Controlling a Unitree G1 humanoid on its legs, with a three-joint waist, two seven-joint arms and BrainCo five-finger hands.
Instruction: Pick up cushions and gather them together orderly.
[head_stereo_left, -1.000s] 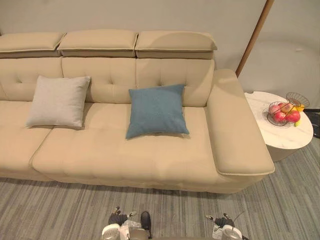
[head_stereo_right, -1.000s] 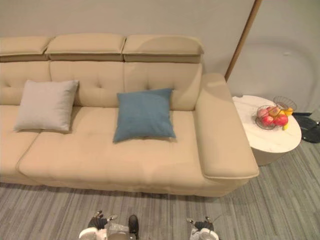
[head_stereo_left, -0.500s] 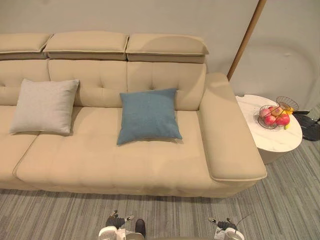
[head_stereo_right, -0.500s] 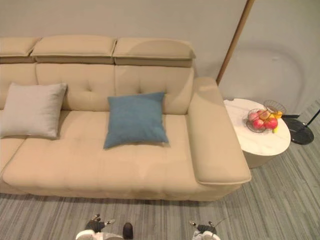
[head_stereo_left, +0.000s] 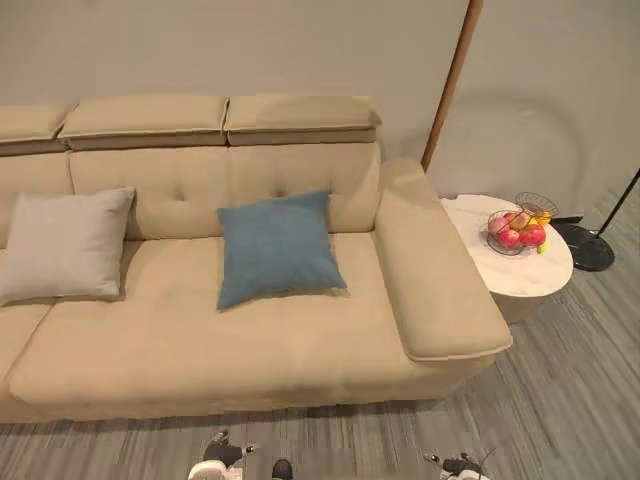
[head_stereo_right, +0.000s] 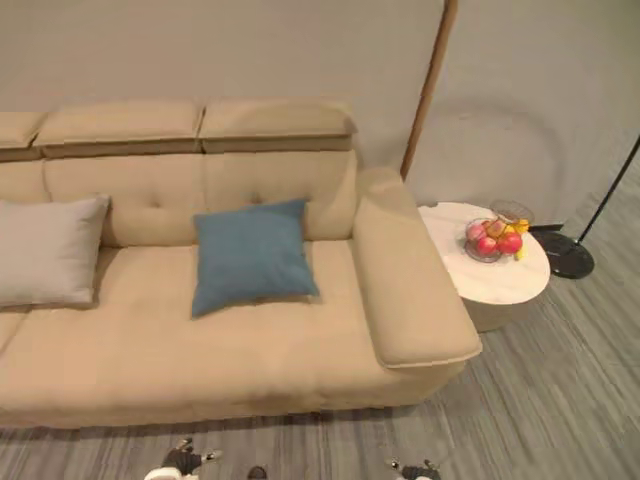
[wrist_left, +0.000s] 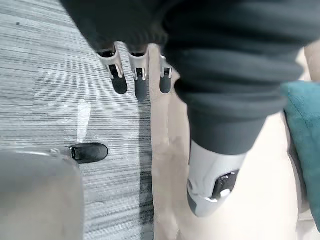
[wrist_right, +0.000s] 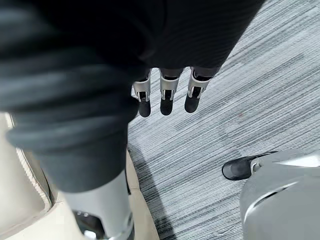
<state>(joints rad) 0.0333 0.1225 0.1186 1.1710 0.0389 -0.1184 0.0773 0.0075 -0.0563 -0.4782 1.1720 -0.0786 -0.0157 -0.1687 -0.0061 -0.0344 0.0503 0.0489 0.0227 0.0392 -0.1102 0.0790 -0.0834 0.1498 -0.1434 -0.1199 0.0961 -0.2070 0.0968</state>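
Two cushions lean against the backrest of a beige sofa (head_stereo_left: 250, 340). A blue cushion (head_stereo_left: 278, 248) stands near the middle of the seat. A light grey cushion (head_stereo_left: 65, 245) stands further left, a gap apart from the blue one. My left hand (wrist_left: 141, 82) hangs low in front of the sofa's front edge, fingers straight and holding nothing; an edge of the blue cushion (wrist_left: 305, 135) shows beyond it. My right hand (wrist_right: 167, 97) hangs over the striped grey carpet beside the sofa's corner, fingers straight, also holding nothing.
Right of the sofa's wide armrest (head_stereo_left: 430, 275) stands a round white side table (head_stereo_left: 525, 280) with a wire fruit basket (head_stereo_left: 515, 232). A floor lamp's black base (head_stereo_left: 585, 245) sits behind it. A slanted wooden pole (head_stereo_left: 450, 85) leans by the wall.
The whole picture has shifted: the sofa and table now sit further left, and the lamp base has come into view. The cushions have not moved on the sofa.
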